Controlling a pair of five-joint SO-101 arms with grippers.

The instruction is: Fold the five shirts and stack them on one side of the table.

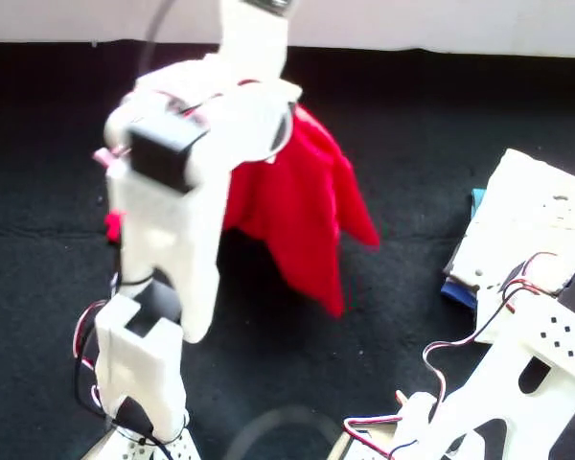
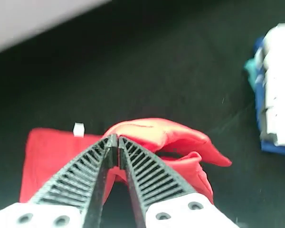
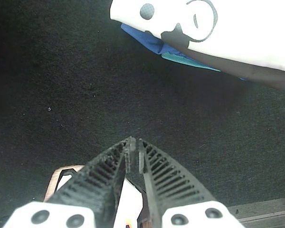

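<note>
A red shirt (image 1: 302, 206) hangs in the air above the black table, held up by the raised arm at the left of the high view. My left gripper (image 2: 115, 140) is shut on the red shirt (image 2: 171, 137), pinching a fold of it, while the rest of the cloth droops onto the table below. A stack of folded shirts (image 1: 527, 225), white on top with blue and teal under it, lies at the right side. My right gripper (image 3: 134, 145) is shut with nothing in it, low over bare black cloth short of the stack (image 3: 213, 28).
The table is covered in black cloth (image 1: 412, 115). A pale wall runs along its far edge (image 1: 441, 24). The right arm's white body and wires (image 1: 498, 383) take up the near right corner.
</note>
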